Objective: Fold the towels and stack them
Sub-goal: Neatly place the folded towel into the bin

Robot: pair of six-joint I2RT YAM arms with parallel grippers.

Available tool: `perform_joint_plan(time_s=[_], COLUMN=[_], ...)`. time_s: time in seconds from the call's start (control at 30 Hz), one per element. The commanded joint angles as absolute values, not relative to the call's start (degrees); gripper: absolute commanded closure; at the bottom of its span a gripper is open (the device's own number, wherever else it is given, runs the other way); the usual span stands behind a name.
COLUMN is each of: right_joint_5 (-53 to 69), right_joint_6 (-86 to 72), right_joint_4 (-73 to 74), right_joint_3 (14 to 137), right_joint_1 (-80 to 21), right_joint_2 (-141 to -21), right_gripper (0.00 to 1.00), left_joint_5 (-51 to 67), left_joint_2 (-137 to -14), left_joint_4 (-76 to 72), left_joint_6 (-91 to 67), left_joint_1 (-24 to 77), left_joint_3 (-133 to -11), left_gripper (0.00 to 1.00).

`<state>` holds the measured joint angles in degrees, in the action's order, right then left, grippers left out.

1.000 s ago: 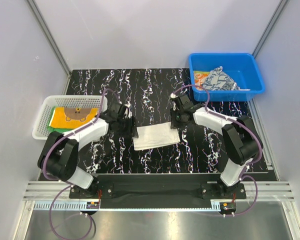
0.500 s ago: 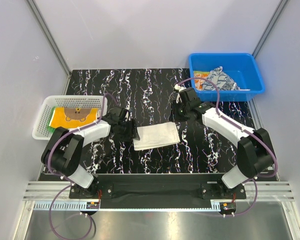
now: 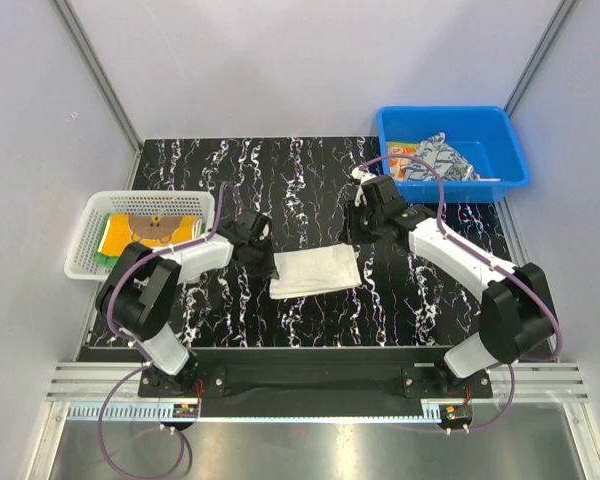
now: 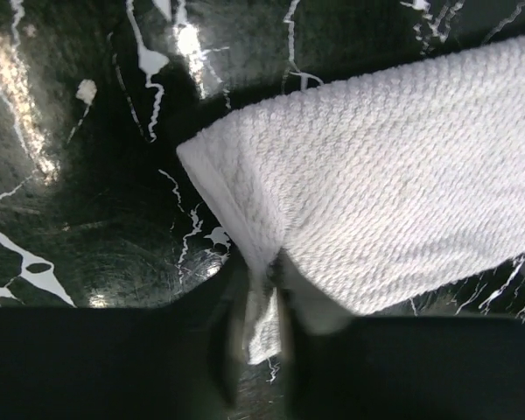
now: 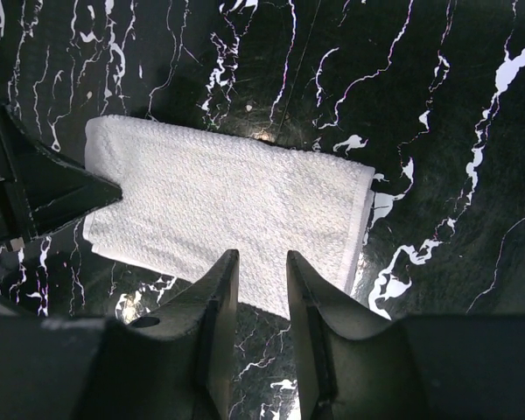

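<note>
A plain white towel (image 3: pixel 315 272) lies folded flat at the middle of the table. My left gripper (image 3: pixel 263 252) is at its left edge and is shut on a pinch of that edge (image 4: pixel 262 302), low on the table. The white towel fills much of the right side of the left wrist view (image 4: pixel 385 192). My right gripper (image 3: pixel 365 218) hovers above and beyond the towel's right end, with its jaws slightly apart and nothing between them (image 5: pixel 261 267). The towel (image 5: pixel 227 206) lies below it, and my left gripper (image 5: pixel 48 188) shows at its far end.
A white basket (image 3: pixel 88 250) at the left holds the orange-yellow bear towel (image 3: pixel 152 230) on a green towel (image 3: pixel 108 243). A blue bin (image 3: pixel 500 150) at the back right holds the navy-and-white patterned towel (image 3: pixel 438 158) and an orange-marked white one (image 3: pixel 400 155).
My right gripper has lifted off the towel's right end. My left gripper stays on the towel's left edge.
</note>
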<state>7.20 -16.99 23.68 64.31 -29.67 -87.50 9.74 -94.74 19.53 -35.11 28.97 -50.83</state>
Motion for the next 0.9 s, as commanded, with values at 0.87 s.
perform_joint_plan(time_s=[0.87], right_joint_5=[9.93], right_joint_6=[-15.47], right_joint_4=[21.71], right_joint_3=[65.39], right_joint_1=[-29.44], right_joint_2=[-85.69], right_gripper=[0.64], left_joint_5=[-33.30], left_joint_2=[-89.91], left_joint_4=[62.32], left_joint_6=[-5.63], left_joint_1=[15.14], left_joint_3=[-83.06], left_gripper=[1.00])
